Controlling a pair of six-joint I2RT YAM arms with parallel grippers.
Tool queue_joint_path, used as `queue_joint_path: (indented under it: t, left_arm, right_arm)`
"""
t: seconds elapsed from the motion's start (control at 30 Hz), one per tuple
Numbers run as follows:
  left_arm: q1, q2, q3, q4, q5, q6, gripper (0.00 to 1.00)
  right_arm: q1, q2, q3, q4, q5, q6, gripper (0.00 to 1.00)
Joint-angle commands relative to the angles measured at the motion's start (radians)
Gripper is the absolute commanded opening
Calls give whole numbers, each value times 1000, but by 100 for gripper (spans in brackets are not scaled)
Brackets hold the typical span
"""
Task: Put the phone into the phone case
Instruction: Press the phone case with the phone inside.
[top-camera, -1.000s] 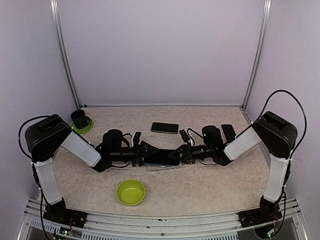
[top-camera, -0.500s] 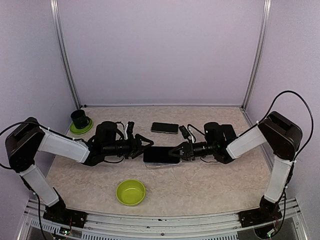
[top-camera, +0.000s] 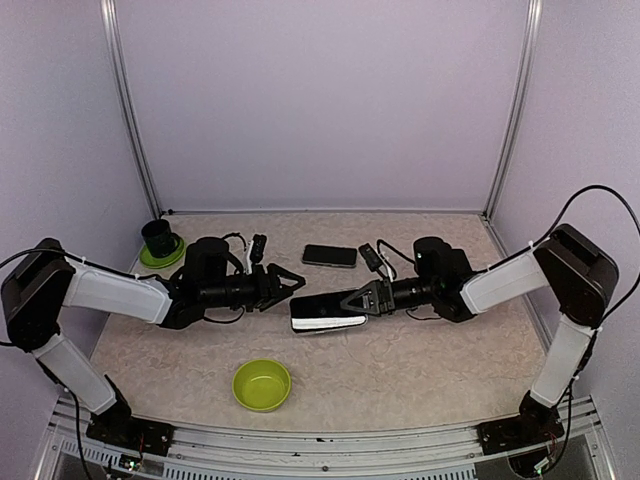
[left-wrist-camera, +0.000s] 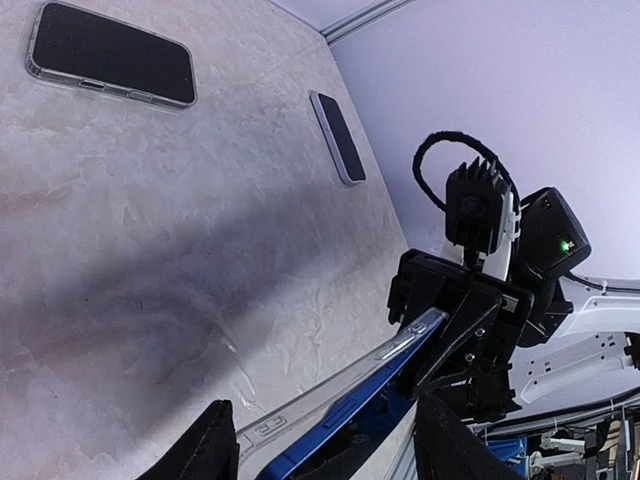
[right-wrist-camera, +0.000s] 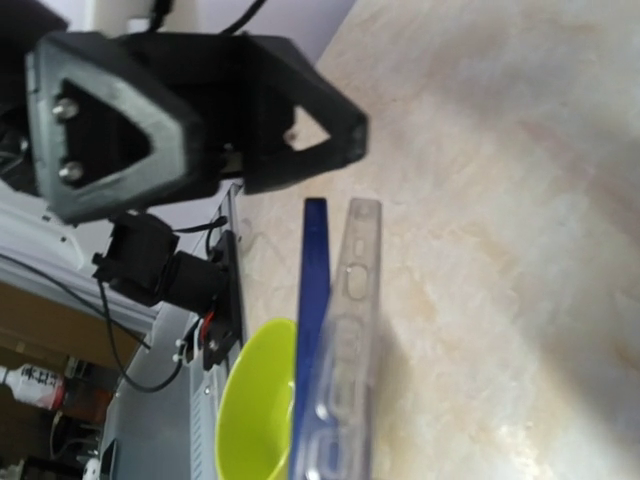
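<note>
- R arm (top-camera: 505, 278): base at near right corner, upper link stands up, elbow high on the right. Forearm runs low & leftward over the worktop (top-camera: 430, 370).
- R claw (top-camera: 352, 300): closed on the right end of the phone (top-camera: 320, 308) + case (top-camera: 326, 324). Holds both off the worktop, tipped on a long edge. Can't tell which of the two the pads press.
- Phone: blue, mid-worktop, between the 2 claws, long axis left-right.
- Case: clear, lies against the phone's side. In R wrist view the two show edge-on, side by side. Can't tell if the phone is fully seated.
- L arm (top-camera: 110, 292): elbow far left, forearm low, pointing right. Its wrist faces the R wrist, roughly in line w/ it.
- L claw (top-camera: 288, 288): open, fingers spread wide, gripping nothing. In top view it sits just up-left of the phone's free end. In L wrist view that end shows between the fingers, no contact seen.
- Bowl (top-camera: 262, 384): green, on the worktop near the front edge, in front of the phone.
- Spare phone (top-camera: 330, 256): flat on the worktop behind the claws.
- 3rd phone (left-wrist-camera: 337, 137): also flat, farther right.
- Cup (top-camera: 158, 236): dark, on a green saucer (top-camera: 165, 256), far left corner.
</note>
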Motion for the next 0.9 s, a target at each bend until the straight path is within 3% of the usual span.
queue_joint_path:
  t: [0.0,0.47,0.87]
  left_arm:
    - [1,-11,24,38,32,24,59]
    - [1,-27,23,51,77,52,59]
    - [1,-45,-66,262,214,-7,59]
  right_arm:
    - [-5,-57,-9,33,-65,-44,0]
    - [-5,-60,-45,184,-149,9,0]
    - [-7,-53,-69,375,-206,111,0]
